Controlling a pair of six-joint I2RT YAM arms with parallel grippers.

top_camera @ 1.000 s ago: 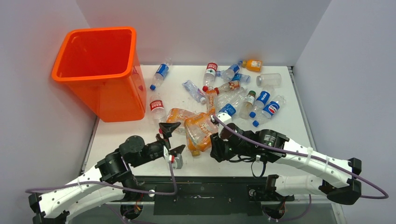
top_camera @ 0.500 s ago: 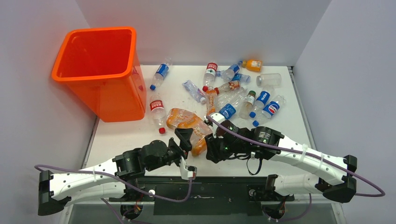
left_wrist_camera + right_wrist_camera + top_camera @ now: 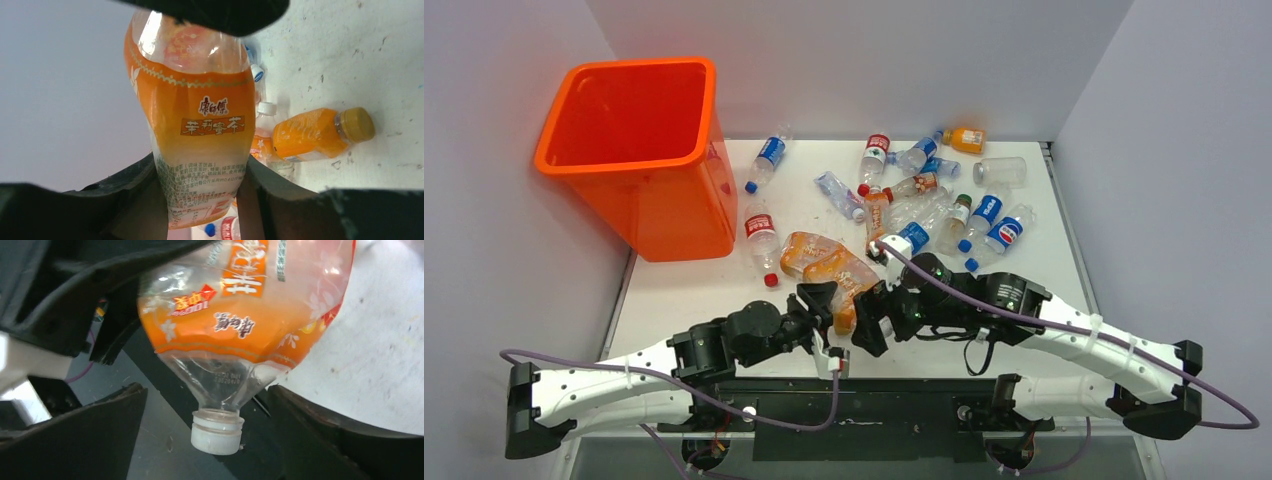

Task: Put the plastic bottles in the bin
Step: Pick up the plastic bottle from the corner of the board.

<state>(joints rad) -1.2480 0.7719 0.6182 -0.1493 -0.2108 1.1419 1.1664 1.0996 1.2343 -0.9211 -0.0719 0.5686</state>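
A large crumpled orange-labelled plastic bottle point(image 3: 848, 283) hangs near the table's front edge. My left gripper point(image 3: 822, 303) is shut on it, fingers pressed on both sides of its body point(image 3: 200, 115) in the left wrist view. My right gripper point(image 3: 873, 322) stands open beside it. Its jaws are wide apart on either side of the bottle's neck and white cap point(image 3: 216, 432), touching neither. A second orange bottle point(image 3: 801, 250) lies just behind. Many more plastic bottles point(image 3: 924, 200) lie scattered across the back of the table. The orange bin point(image 3: 639, 215) stands at the far left.
A red-labelled bottle point(image 3: 761, 232) lies next to the bin's right wall, and a blue-labelled one point(image 3: 769, 155) lies behind it. A small orange bottle with a yellow cap point(image 3: 320, 132) lies on the white table point(image 3: 694, 290). Grey walls close in both sides.
My left gripper moved right and closed on the orange-labelled bottle that my right gripper was holding. The right gripper's jaws have sprung open off it.
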